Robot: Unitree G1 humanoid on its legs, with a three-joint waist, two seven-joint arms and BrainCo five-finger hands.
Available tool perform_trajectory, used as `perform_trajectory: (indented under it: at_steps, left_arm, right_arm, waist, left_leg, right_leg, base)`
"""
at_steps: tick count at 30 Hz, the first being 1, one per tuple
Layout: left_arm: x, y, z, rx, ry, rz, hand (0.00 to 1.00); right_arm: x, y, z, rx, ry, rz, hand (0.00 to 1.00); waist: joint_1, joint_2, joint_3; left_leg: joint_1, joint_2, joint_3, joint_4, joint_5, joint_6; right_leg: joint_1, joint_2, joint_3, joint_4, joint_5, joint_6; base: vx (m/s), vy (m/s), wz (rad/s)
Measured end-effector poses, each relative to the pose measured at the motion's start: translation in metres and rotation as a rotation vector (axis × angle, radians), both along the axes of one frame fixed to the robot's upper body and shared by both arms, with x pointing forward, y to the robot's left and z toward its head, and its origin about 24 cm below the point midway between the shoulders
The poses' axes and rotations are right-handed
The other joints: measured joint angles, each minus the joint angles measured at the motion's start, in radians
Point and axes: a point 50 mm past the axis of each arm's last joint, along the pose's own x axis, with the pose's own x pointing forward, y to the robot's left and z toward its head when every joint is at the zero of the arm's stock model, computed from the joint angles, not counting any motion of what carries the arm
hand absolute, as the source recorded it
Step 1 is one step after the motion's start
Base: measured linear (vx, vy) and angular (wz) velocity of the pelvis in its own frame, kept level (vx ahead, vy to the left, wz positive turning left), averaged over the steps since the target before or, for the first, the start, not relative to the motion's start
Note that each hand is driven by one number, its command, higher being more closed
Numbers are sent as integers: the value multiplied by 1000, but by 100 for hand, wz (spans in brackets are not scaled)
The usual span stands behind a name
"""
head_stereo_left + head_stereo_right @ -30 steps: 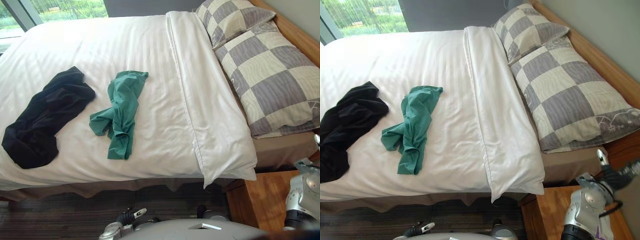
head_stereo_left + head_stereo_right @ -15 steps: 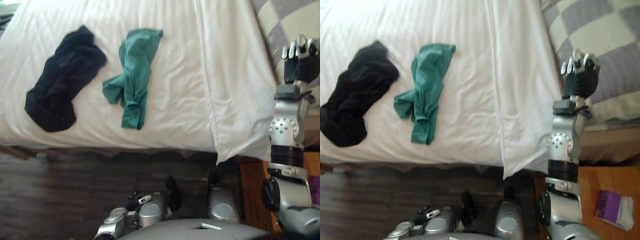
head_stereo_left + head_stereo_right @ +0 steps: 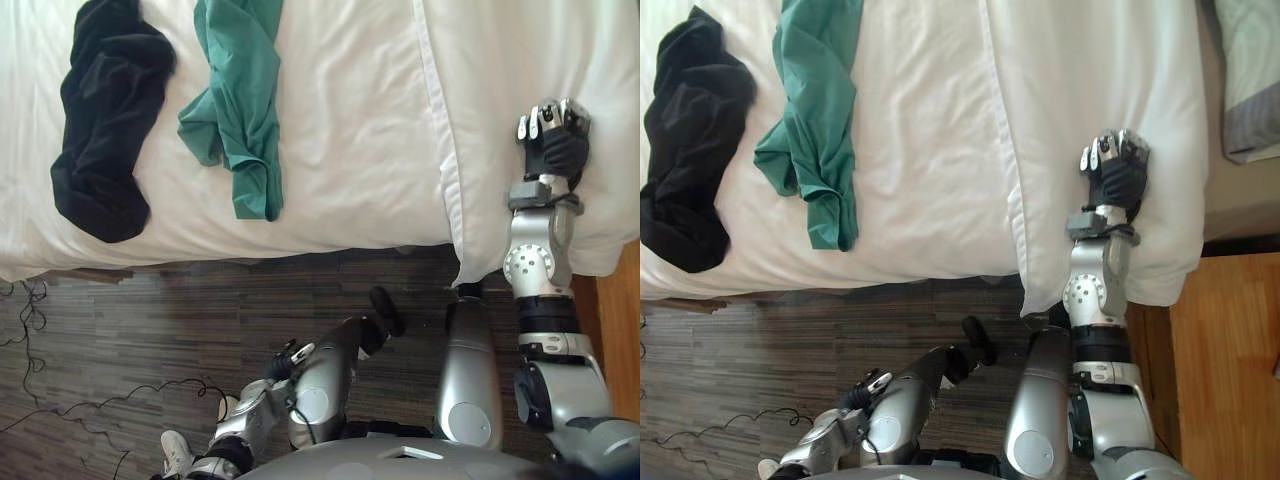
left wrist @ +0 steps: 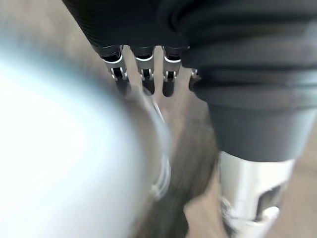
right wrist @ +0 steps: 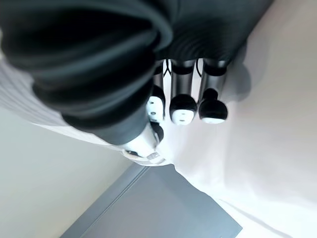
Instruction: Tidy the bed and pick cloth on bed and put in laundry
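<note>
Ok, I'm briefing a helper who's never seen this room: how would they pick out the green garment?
Look at the white bed, along the edge beside the dark wooden floor. Two crumpled garments lie there side by side. The green cloth is the teal one, nearer the robot's right hand; the black cloth lies on its far side.
</note>
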Motion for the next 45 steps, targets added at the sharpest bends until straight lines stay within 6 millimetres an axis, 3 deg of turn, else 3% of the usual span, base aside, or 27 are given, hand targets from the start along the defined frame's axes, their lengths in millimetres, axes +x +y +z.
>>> perform_trajectory:
  at_steps: [3,4,5,6,7,8,10,11,14,17,19,21,24,25,27,30,33,36,37,38,39,40,41,42,43,44,45]
  left_arm:
    - [-7,5,-3,3,17,39,0]
    - [-11,10,-4,7,31,71,0]
    - [-16,12,-6,10,49,97,0]
    - [-18,13,-6,13,53,107,0]
    - [-18,14,-6,20,62,113,0]
    - [-19,14,-7,28,72,101,0]
    - [-22,16,-7,34,82,113,0]
    - [-24,19,-8,46,96,127,0]
    - [-22,15,-8,75,112,71,0]
    - [-13,-1,-7,74,123,-9,0]
    - [-15,-3,-8,66,138,-14,0]
    - [-25,-1,-15,73,200,10,0]
    - [-34,2,-19,78,238,19,0]
    - [-35,6,-19,87,241,20,0]
    - [-35,17,-18,104,242,30,0]
    - [-38,23,-19,110,242,54,0]
    - [-38,21,-19,98,226,44,0]
    - [-35,14,-19,83,198,-11,0]
    - [-35,9,-20,72,197,-35,0]
    - [-35,0,-21,73,201,-83,0]
    - [-34,-1,-21,85,200,-111,0]
    - [-27,2,-18,126,184,-157,0]
    - [-28,4,-18,140,188,-171,0]
    - [-31,10,-19,177,211,-163,0]
    - [-32,13,-19,193,218,-156,0]
    - [-35,19,-20,217,234,-146,0]
    - [-35,21,-20,224,241,-149,0]
  right_arm:
    - [-24,-6,-40,14,106,-21,100]
    - [-39,-12,-65,38,193,-59,100]
    - [-59,-25,-106,80,367,-122,100]
    - [-72,-32,-128,104,474,-153,0]
    - [-105,-40,-175,159,708,-195,0]
    - [-141,-42,-208,174,898,-214,0]
    - [-182,-35,-237,158,1085,-197,0]
    - [-215,-18,-256,147,1226,-142,0]
    - [-243,12,-274,112,1371,15,0]
    - [-231,20,-276,41,1380,93,0]
    - [-224,20,-275,-22,1383,119,0]
    - [-220,12,-274,-118,1400,139,0]
    - [-218,7,-273,-173,1419,154,0]
    - [-216,8,-274,-188,1426,167,0]
    - [-214,13,-275,-239,1446,189,0]
    - [-210,12,-274,-282,1448,187,0]
    - [-198,0,-269,-340,1434,160,0]
    - [-203,-10,-271,-375,1471,153,0]
    - [-206,-13,-271,-382,1483,154,0]
    - [-209,-14,-272,-394,1498,163,0]
    - [-210,-11,-274,-393,1503,177,0]
    - [-211,5,-278,-355,1496,217,0]
    - [-211,13,-280,-347,1484,257,0]
    - [-209,13,-278,-378,1460,290,0]
    - [-210,15,-279,-400,1464,305,0]
    - [-213,20,-280,-437,1463,347,0]
    - [-212,24,-280,-466,1452,377,0]
  waist:
    - [-10,-31,-1]
    - [-23,-48,-5]
    - [-30,-69,-18]
    - [-29,-77,-21]
    - [-27,-88,-27]
    - [-27,-93,-29]
    - [-36,-107,-47]
    - [-46,-129,-96]
    - [-55,-183,-190]
    - [-56,-213,-222]
    - [-54,-209,-224]
    - [-52,-177,-242]
    - [-50,-154,-256]
    - [-49,-165,-254]
    - [-49,-195,-256]
    - [-39,-198,-262]
    - [-53,-201,-268]
    - [-62,-210,-275]
    - [-62,-198,-282]
    - [-72,-179,-290]
    - [-76,-180,-293]
    - [-69,-218,-288]
    - [-54,-213,-293]
    - [-23,-204,-300]
    - [-14,-211,-299]
    - [-3,-221,-302]
    - [-9,-220,-302]
  left_leg:
    - [65,1,10,-39,0,-4]
    - [96,1,8,-65,2,-8]
    - [122,-2,9,-101,11,-16]
    - [136,-3,10,-120,17,-17]
    - [163,-9,9,-159,35,-17]
    - [196,-20,7,-204,55,-21]
    - [235,-26,7,-254,72,-34]
    - [271,-22,4,-297,86,-45]
    - [341,-6,-21,-352,102,-67]
    - [386,10,-44,-376,113,-84]
    - [401,14,-51,-379,116,-89]
    - [414,14,-58,-392,118,-93]
    - [420,19,-56,-362,97,-121]
    - [395,31,-48,-272,72,-155]
    - [327,61,-42,-70,60,-161]
    - [277,141,-64,135,-11,-104]
    - [268,240,-207,163,-39,-91]
    - [275,295,-350,80,9,-104]
    - [282,297,-347,40,32,-122]
    - [287,288,-334,7,6,-202]
    - [288,276,-326,5,-36,-279]
    - [269,236,-313,51,-40,-287]
    - [268,231,-305,50,-51,-290]
    - [293,230,-226,-2,-39,-267]
    - [317,220,-200,-36,-24,-255]
    - [359,196,-168,-116,16,-237]
    - [375,182,-156,-172,46,-222]
  right_leg:
    - [65,10,-2,-45,6,4]
    - [104,15,-11,-79,14,6]
    - [137,21,-18,-121,26,8]
    - [154,26,-20,-145,35,9]
    - [186,28,-29,-184,49,12]
    - [218,28,-38,-215,61,16]
    - [254,33,-48,-247,65,16]
    - [292,42,-73,-273,65,16]
    - [359,64,-133,-287,48,-9]
    - [417,76,-185,-304,41,-20]
    - [449,79,-203,-332,41,-21]
    - [474,82,-212,-356,42,-20]
    - [494,79,-211,-363,40,-19]
    - [495,67,-205,-352,27,-17]
    - [499,40,-195,-319,3,-20]
    - [489,31,-154,-234,-46,-31]
    - [451,-18,-96,-137,-86,-4]
    - [396,-105,-45,-75,-98,79]
    - [383,-122,-33,-81,-87,109]
    - [390,-148,-30,-126,-50,163]
    - [406,-165,-30,-161,-21,165]
    - [425,-208,-28,-242,106,157]
    - [423,-206,-40,-286,203,137]
    - [404,-201,-128,-366,401,20]
    - [391,-200,-189,-342,406,-9]
    - [388,-182,-301,-274,328,-1]
    - [397,-140,-345,-234,257,30]
  base:
    - [70,-21,-19]
    - [104,-33,-7]
    - [99,-34,-6]
    - [106,-37,-7]
    - [122,-34,-1]
    - [127,-30,3]
    - [133,-44,4]
    - [130,-69,11]
    - [139,-124,20]
    - [49,-101,19]
    - [10,-59,21]
    - [11,-25,10]
    - [36,1,1]
    - [-30,-29,-2]
    - [-58,-46,-4]
    - [-7,58,-31]
    - [39,199,-34]
    - [70,431,-10]
    - [61,722,2]
    - [52,677,9]
    - [72,854,4]
    - [23,586,-18]
    - [-20,735,-72]
    - [-53,561,-89]
    - [-50,637,-102]
    - [-51,500,-62]
    - [-59,468,-33]
